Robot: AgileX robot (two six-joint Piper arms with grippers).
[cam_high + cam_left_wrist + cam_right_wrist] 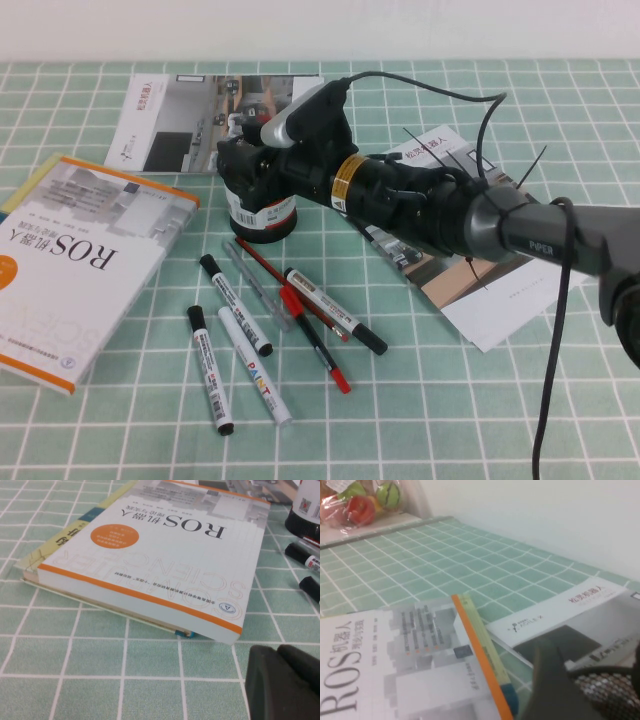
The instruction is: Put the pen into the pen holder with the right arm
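The black mesh pen holder with its white and red label stands at the middle of the table. My right gripper hovers right over its top and hides the opening. In the right wrist view the mesh rim lies just beside one dark finger, and the jaws stand apart with the rim seen between them. The all-red click pen is hidden or out of view. My left gripper is shut and empty, low over the tablecloth near the book's corner. The holder's base also shows in the left wrist view.
Several loose pens and markers lie in front of the holder, among them a thin red stick pen and a black-barrelled pen with red ends. A thick ROS book lies left. Brochures lie behind and under the right arm.
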